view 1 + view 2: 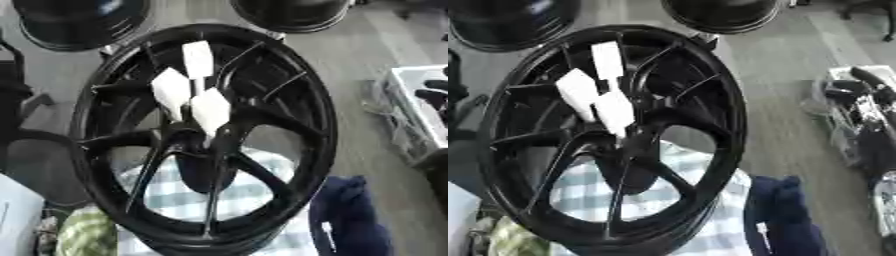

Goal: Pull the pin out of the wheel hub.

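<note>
My hand is out of view, state untellable, so nothing locates against it. Wheel hub faces me on checked cloth; white pieces, probably pins, stand centrally, reachable.

One black wheel hub with three white pins, two dark wheels behind

A black wheel with thin spokes fills the middle of both eye views, lying tilted over a blue-and-white checked cloth that shows through its openings. Three white pins with thick, block-like heads stick up from the hub, clustered close together just above its centre. No robot hand shows in either view, so their place cannot be given relative to one.
</note>
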Controlling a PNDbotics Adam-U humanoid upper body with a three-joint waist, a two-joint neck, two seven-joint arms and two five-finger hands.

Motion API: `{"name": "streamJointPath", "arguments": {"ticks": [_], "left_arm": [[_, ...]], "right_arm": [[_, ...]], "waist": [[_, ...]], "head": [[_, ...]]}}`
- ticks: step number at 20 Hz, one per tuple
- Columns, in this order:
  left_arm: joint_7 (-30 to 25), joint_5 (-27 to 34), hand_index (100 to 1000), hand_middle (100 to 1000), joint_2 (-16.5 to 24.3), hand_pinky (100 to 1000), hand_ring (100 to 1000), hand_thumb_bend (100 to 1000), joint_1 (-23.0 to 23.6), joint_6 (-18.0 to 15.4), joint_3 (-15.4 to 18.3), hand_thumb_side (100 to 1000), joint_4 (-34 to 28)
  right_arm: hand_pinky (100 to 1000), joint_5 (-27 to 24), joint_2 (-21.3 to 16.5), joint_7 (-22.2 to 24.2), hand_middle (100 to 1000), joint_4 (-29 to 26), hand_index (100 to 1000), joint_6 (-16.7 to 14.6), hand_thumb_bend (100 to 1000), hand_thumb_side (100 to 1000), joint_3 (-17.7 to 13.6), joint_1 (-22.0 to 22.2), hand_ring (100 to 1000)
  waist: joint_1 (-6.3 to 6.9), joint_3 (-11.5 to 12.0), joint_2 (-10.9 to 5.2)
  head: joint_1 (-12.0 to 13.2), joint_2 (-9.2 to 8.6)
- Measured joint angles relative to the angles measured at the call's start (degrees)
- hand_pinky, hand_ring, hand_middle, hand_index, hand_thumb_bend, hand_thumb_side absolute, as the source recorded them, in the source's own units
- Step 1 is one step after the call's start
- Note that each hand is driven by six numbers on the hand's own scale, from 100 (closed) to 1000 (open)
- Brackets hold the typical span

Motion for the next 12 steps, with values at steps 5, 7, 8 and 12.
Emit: {"name": "streamJointPath", "arguments": {"ticks": [5,7,8,12], "left_arm": [[-0.5,-0.9,710,628,1.8,720,799,100,-2.3,-0.5,-0.8,772,0.3],[-0.9,-1.4,714,632,3.3,723,800,100,-4.0,-0.8,-1.4,751,0.7],[-1.3,-1.8,715,634,4.4,724,800,100,-5.3,-1.0,-1.9,742,1.0],[-4.0,-3.9,725,647,10.2,734,804,100,-11.8,-2.2,-5.5,677,3.1]], "right_arm": [[975,0.0,0.0,0.0,712,0.0,875,0.0,100,522,0.0,0.0,759],[975,0.1,0.0,0.0,712,0.0,875,0.0,100,522,0.0,0.0,759],[975,0.2,0.0,0.0,712,0.0,875,0.1,100,523,0.0,0.1,759],[976,0.6,0.0,-0.1,712,0.0,875,0.2,100,527,0.0,0.4,759]], "waist": [[0.3,0.3,0.26],[0.4,0.7,0.32],[0.52,0.9,0.32],[1.04,1.2,0.32]], "head": [[0.4,0.47],[0.8,0.51],[1.0,0.52],[1.6,0.69]]}}
